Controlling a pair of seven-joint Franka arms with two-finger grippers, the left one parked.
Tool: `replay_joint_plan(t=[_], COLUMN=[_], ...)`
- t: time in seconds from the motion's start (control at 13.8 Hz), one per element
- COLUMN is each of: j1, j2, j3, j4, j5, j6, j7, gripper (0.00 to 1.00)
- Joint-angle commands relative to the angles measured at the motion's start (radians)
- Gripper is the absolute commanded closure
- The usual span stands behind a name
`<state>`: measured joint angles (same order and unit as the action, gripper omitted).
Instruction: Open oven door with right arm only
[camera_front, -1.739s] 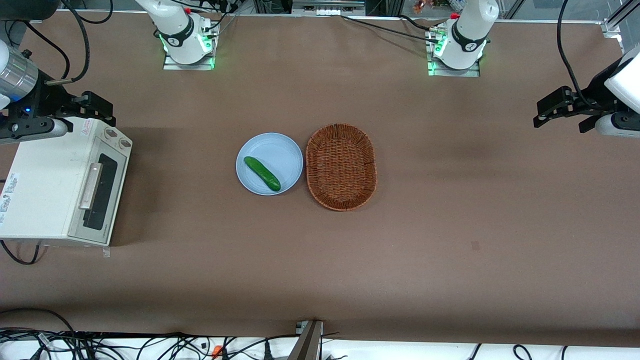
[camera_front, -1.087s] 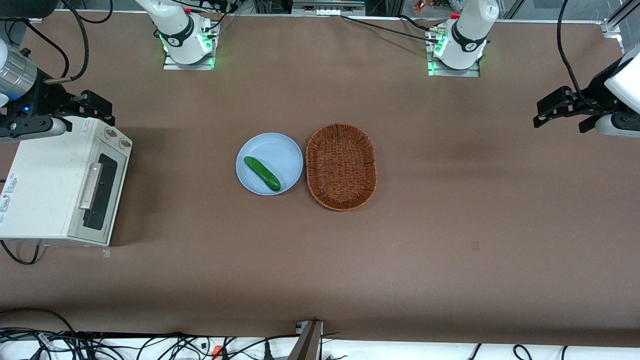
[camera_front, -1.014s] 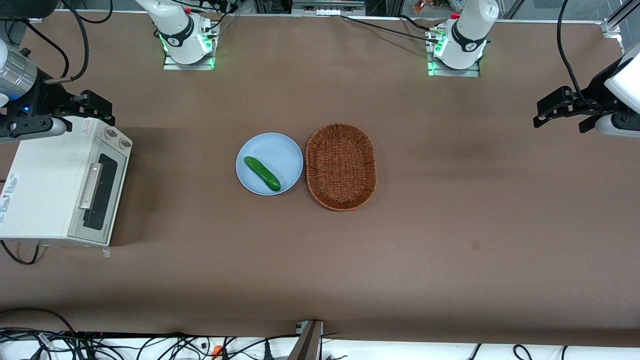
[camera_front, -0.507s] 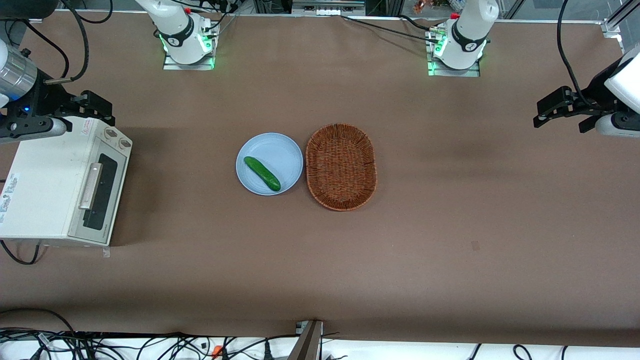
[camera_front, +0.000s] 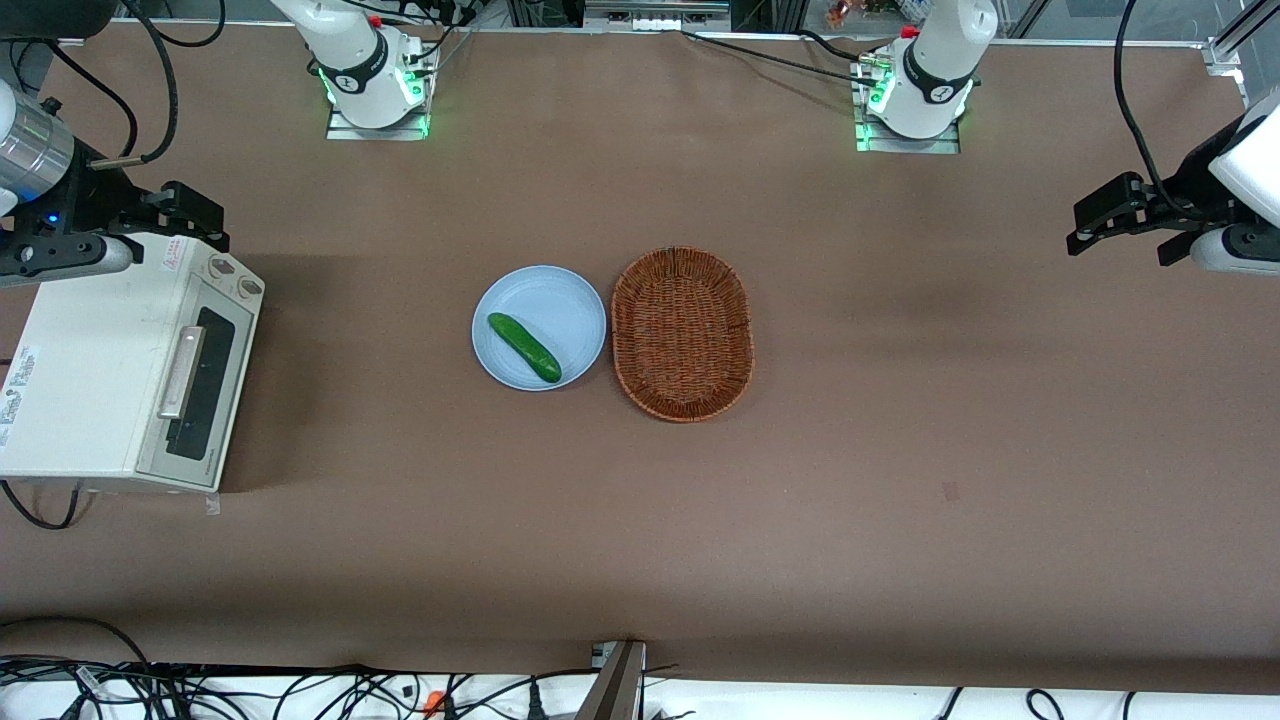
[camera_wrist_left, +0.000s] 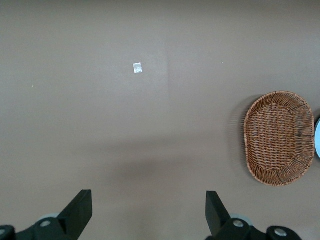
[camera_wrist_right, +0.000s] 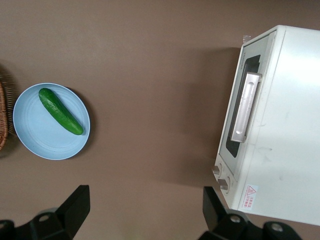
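Observation:
The cream-white toaster oven (camera_front: 90, 360) stands at the working arm's end of the table. Its oven door (camera_front: 205, 385) is shut, with a dark glass window and a silver bar handle (camera_front: 182, 372). The door also shows in the right wrist view (camera_wrist_right: 239, 107), with its handle (camera_wrist_right: 247, 106). The right arm (camera_front: 35, 160) has a silver wrist with a blue light. My gripper (camera_front: 190, 215) hovers high above the oven's knob-end corner, farther from the front camera than the handle. It is open and empty, fingers (camera_wrist_right: 77, 202) wide apart over bare table.
A light blue plate (camera_front: 570, 300) with a green cucumber (camera_front: 523, 347) lies mid-table, beside a brown wicker basket (camera_front: 682, 333). Two round dials (camera_front: 232, 275) sit on the oven's knob strip. Cables run along the table's near edge.
The right arm's wrist shifted very slightly at first, then held still. Oven door, plate and basket have not moved.

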<state>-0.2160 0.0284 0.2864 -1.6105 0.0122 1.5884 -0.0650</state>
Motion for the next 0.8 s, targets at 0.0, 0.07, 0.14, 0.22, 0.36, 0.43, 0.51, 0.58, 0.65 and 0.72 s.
replay_joint_plan(t=[0.0, 0.07, 0.14, 0.22, 0.36, 0.43, 0.51, 0.58, 0.65, 0.72], j1=[-0.016, -0.016, -0.016, -0.016, -0.016, -0.016, -0.016, -0.016, -0.016, -0.019], j2=[-0.004, -0.001, 0.008, 0.025, 0.073, 0.099, 0.123, 0.154, 0.178, 0.208], j3=[0.013, 0.013, 0.013, 0.013, 0.013, 0.013, 0.013, 0.013, 0.01, 0.005], j4=[-0.005, -0.011, -0.017, -0.022, -0.025, -0.023, -0.023, -0.023, -0.025, -0.026], j5=[-0.02, -0.032, -0.041, -0.046, -0.086, -0.099, -0.103, -0.106, -0.112, -0.141], j6=[-0.004, 0.002, 0.013, 0.031, 0.082, 0.111, 0.134, 0.162, 0.186, 0.206], j7=[-0.019, -0.018, -0.018, -0.019, -0.019, -0.019, -0.019, -0.018, -0.019, -0.022], gripper=[0.0, 0.0, 0.0, 0.0, 0.1, 0.25, 0.37, 0.52, 0.64, 0.76])
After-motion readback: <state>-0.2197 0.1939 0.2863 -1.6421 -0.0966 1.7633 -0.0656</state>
